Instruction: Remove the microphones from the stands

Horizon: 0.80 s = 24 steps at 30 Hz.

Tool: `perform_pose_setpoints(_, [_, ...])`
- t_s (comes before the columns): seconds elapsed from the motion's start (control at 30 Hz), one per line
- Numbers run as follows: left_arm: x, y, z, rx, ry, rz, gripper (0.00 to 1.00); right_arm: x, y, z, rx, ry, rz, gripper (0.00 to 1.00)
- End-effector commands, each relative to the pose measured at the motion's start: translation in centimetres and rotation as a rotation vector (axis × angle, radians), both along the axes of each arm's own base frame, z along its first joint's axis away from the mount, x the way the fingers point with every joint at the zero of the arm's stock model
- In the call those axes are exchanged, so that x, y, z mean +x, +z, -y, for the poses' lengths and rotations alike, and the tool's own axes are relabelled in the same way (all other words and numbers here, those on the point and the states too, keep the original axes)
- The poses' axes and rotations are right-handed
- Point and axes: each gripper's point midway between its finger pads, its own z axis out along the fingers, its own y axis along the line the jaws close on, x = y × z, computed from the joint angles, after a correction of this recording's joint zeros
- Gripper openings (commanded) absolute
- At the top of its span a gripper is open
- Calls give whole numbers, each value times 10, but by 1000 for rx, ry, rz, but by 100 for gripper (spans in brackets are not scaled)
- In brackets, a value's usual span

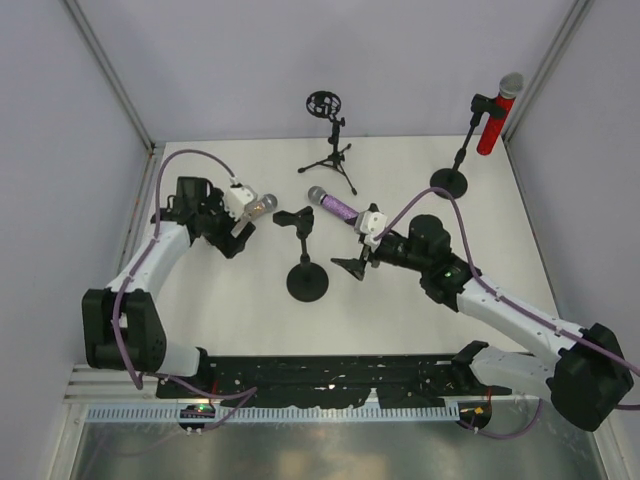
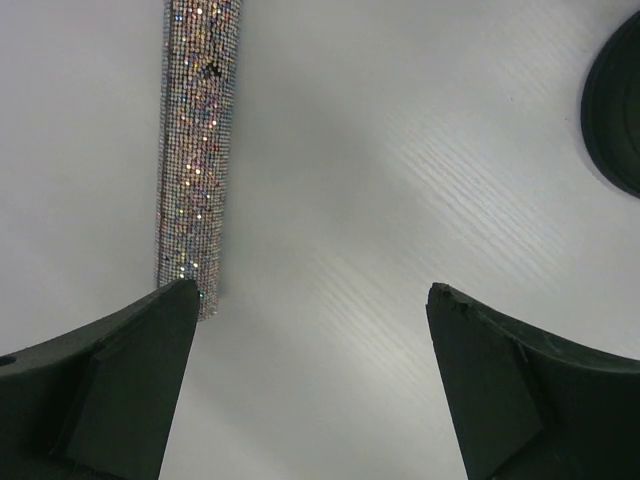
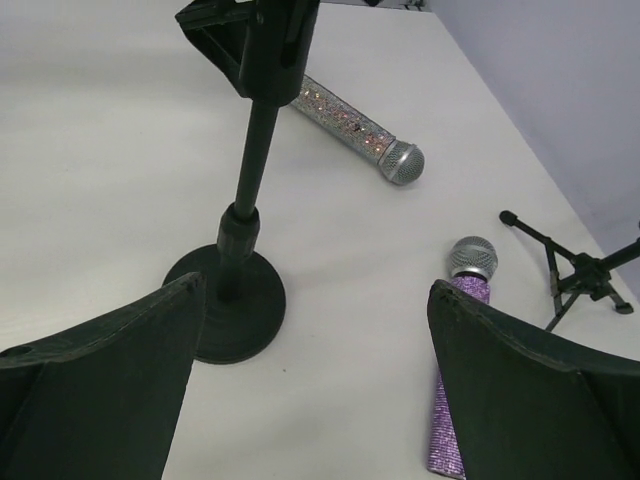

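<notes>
A red microphone [image 1: 493, 122] sits in the clip of a round-base stand [image 1: 450, 180] at the back right. A silver glitter microphone [image 1: 256, 210] lies on the table by my left gripper [image 1: 238, 238], which is open and empty; in the left wrist view the microphone's body [image 2: 195, 150] ends at the left fingertip of the gripper [image 2: 310, 290]. A purple glitter microphone [image 1: 334, 206] lies on the table. My right gripper [image 1: 352, 264] is open and empty, raised between the middle stand [image 3: 250, 190] and the purple microphone [image 3: 452, 390].
The middle round-base stand [image 1: 306, 278] has an empty clip [image 1: 296, 218]. A tripod stand with an empty ring mount [image 1: 326, 104] stands at the back centre, its legs showing in the right wrist view [image 3: 570, 270]. Walls close the table at left, back and right.
</notes>
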Motion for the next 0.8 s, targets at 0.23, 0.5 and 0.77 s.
perform_pose_setpoints(0.23, [26,60,17,-312,195,522,100,15,-5,-60,151,-113,35,99])
perform_pose_setpoints(0.5, [18,81,15,-350,194,656,99,42,-15,-70,200,-210,31,100])
perform_pose_setpoints(0.77, [22,76,9,-341,230,672,100,31,-37,-83,203,-159,-51,88])
